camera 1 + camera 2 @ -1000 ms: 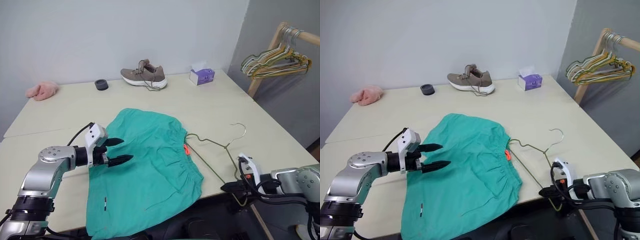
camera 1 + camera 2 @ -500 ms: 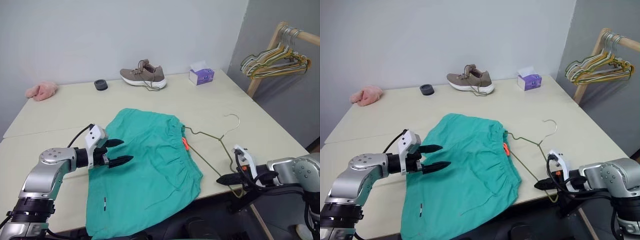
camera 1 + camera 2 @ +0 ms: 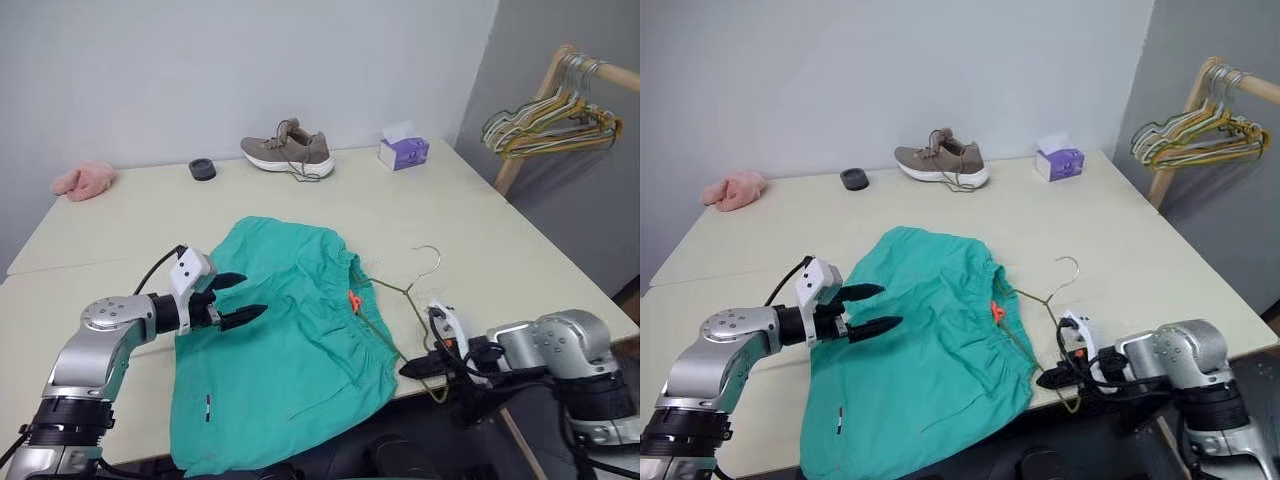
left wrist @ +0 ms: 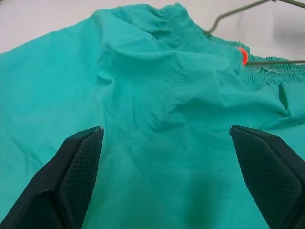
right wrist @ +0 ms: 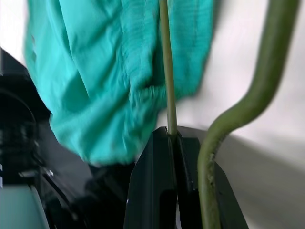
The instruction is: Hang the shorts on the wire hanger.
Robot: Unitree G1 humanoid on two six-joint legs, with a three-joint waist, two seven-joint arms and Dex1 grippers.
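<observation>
The large teal-green fabric shorts (image 3: pixel 290 350) lie flat on the pale beige table (image 3: pixel 480 225), near its front edge, with the lower hem reaching that edge. The gathered elastic waistband faces the robot's right, and a small orange tag (image 3: pixel 353 300) sits on it.

The thin olive-grey metal wire hanger (image 3: pixel 405 295) is held by the right gripper at the waistband. Its curled hook points away from the robot; one end of the triangle is inside the waistband opening near the orange tag.

The right gripper (image 3: pixel 412 369) is at the front table edge. Its two black fingers are closed tight on the near corner of the wire hanger; the right wrist view shows the wire pinched between the two fingers.

The left gripper (image 3: pixel 243 298) hovers over the left part of the shorts. Its fingers are spread wide and hold nothing; the left wrist view shows both fingertips (image 4: pixel 86 148) apart above the fabric.

At the far side of the table stand a brown sneaker (image 3: pixel 288 150), a purple tissue box (image 3: pixel 403 151), a small dark round object (image 3: pixel 202 169) and a pink fluffy cloth (image 3: pixel 83 180). A bunch of yellowish hangers (image 3: pixel 548 122) hangs on a wooden rack to the right.
</observation>
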